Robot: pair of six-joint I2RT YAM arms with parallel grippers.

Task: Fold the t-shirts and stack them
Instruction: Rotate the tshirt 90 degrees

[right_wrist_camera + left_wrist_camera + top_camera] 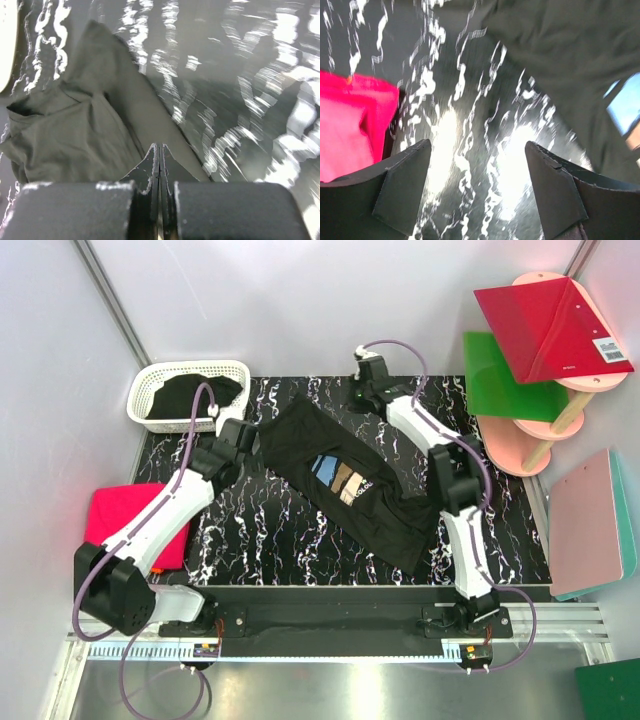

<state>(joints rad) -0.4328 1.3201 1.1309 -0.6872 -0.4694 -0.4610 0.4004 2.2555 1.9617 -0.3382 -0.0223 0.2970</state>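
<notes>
T-shirt (345, 490), black with printed chest: lay slantwise mid-frame on bench (510, 530). Left claw (477, 147): released, empty, at its upper-left corner. Right claw (160, 147): clenched on nothing, above its upper edge, top centre of frame.

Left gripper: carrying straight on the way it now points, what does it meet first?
Probably the bare black-and-white marbled tabletop between the open fingers of the left gripper; the folded hot-pink t-shirt lies left of that line, the black printed t-shirt right.
</notes>
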